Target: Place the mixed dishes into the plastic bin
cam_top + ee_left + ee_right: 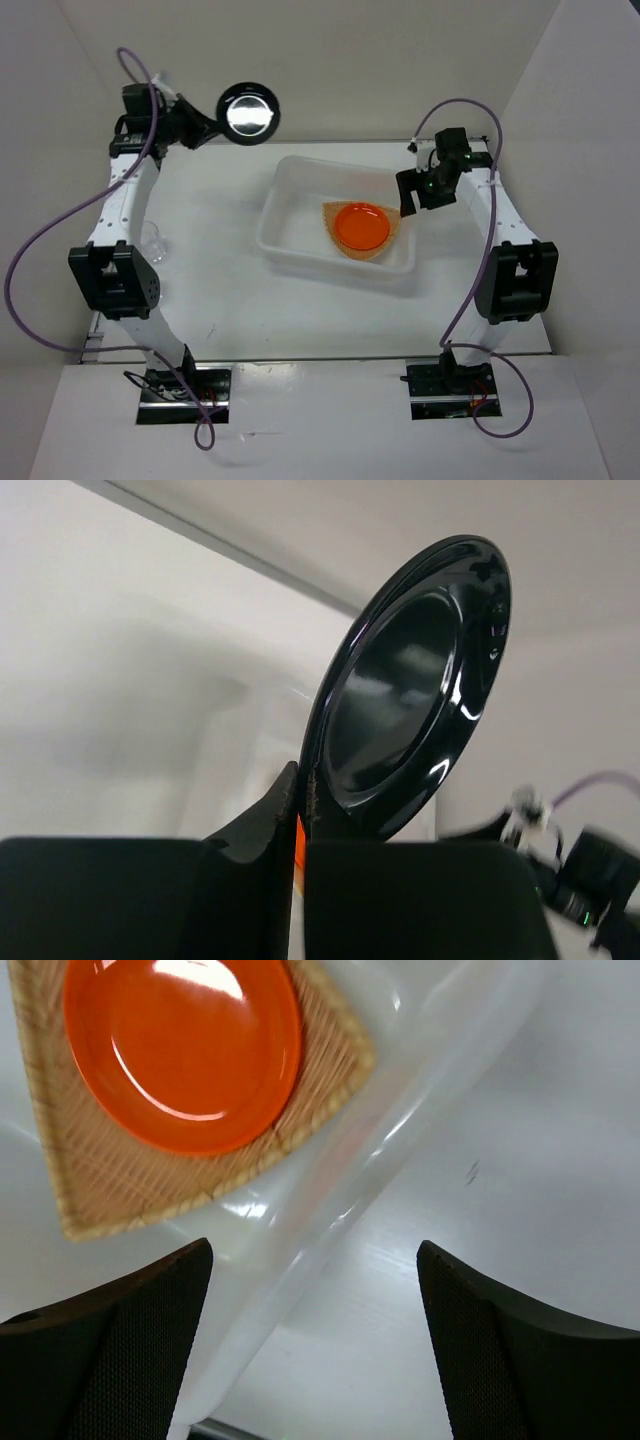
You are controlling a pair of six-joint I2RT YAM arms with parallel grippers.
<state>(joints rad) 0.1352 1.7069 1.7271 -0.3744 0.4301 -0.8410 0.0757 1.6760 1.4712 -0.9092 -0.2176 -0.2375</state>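
My left gripper (208,125) is shut on the rim of the glossy black plate (250,112), holding it up in the air at the far left, well short of the plastic bin (290,225). In the left wrist view the black plate (410,690) stands on edge, pinched between the fingertips (303,785). The woven basket tray (331,211) lies in the bin's right end with the orange plate (361,225) on it. My right gripper (413,192) hangs open over the bin's right rim (350,1190), with the basket tray (130,1190) and the orange plate (185,1050) just beyond it. A clear cup (152,240) stands beside the left arm.
White walls close in the table at the back and on both sides. The left arm's upper links rise just next to the clear cup. The bin's left half holds nothing.
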